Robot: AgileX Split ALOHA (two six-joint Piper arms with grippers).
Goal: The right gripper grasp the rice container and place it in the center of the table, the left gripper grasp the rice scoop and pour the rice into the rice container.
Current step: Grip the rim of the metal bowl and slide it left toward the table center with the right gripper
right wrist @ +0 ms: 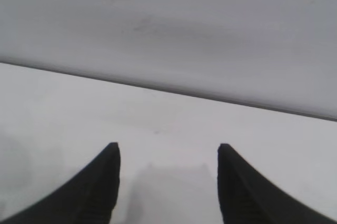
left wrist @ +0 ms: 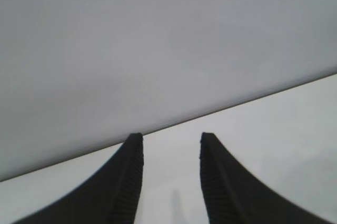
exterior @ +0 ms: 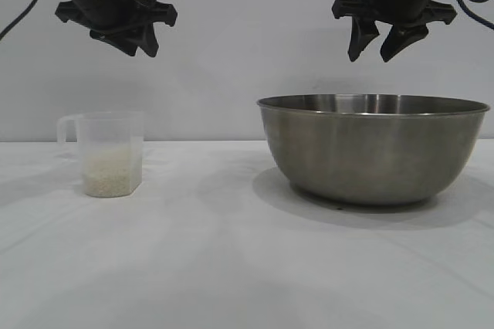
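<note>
The rice container (exterior: 373, 147), a large steel bowl, stands on the white table (exterior: 231, 267) at the right. The rice scoop (exterior: 110, 153), a clear plastic cup with a handle on its left side, stands at the left with rice (exterior: 110, 174) in its bottom. My right gripper (exterior: 370, 57) hangs open and empty high above the bowl's rim; its wrist view (right wrist: 167, 148) shows only table and wall. My left gripper (exterior: 139, 51) hangs open and empty high above the scoop; its wrist view (left wrist: 171, 137) also shows only table and wall.
A plain grey wall (exterior: 247, 51) stands behind the table. Bare tabletop lies between the scoop and the bowl and in front of both.
</note>
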